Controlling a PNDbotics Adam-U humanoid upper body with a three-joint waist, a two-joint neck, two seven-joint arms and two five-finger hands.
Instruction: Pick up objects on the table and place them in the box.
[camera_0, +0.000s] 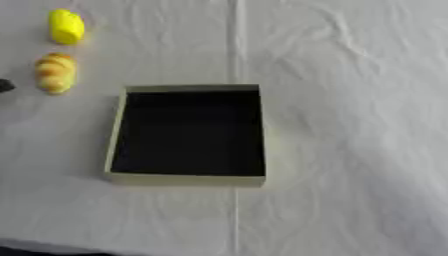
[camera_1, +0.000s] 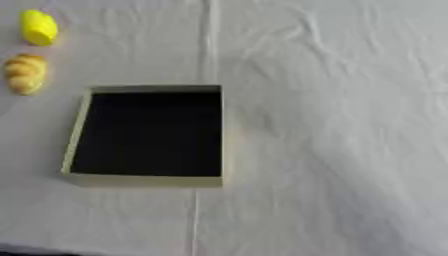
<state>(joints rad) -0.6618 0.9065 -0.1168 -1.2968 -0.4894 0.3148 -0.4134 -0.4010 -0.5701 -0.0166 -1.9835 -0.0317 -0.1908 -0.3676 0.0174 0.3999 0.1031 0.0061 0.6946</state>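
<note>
The desk (camera_0: 350, 100) is seen nearest the camera along the lower edge, draped in a creased white cloth with a fold line running up the middle. A dark strip is glimpsed at the bottom left corner, but what it belongs to cannot be told.

The box (camera_0: 115, 130) is set just left of centre, shallow, with pale walls and a black floor; nothing is seen inside it. Beyond its far left corner, apart from the box, a ridged orange-and-yellow object (camera_0: 54, 73) is laid on the cloth, possibly a toy pastry. Further back, close to it but not touching, a plain yellow object (camera_0: 66, 26) is placed.

A small dark shape (camera_0: 5, 86) is visible at the left edge beside the ridged object in the left eye view only; it may be part of the left robot hand, but whether its fingers are apart or together cannot be told. No right robot hand is shown in either view.

Neither object is judged to have been boxed yet. Several risks are foreseen. The two pieces are rounded, so either could be rolled away if nudged from the side. Because they lie close together, one could be knocked while the other is grasped. The cloth could be snagged and dragged. A release made too low could catch the near wall and shift the box.
</note>
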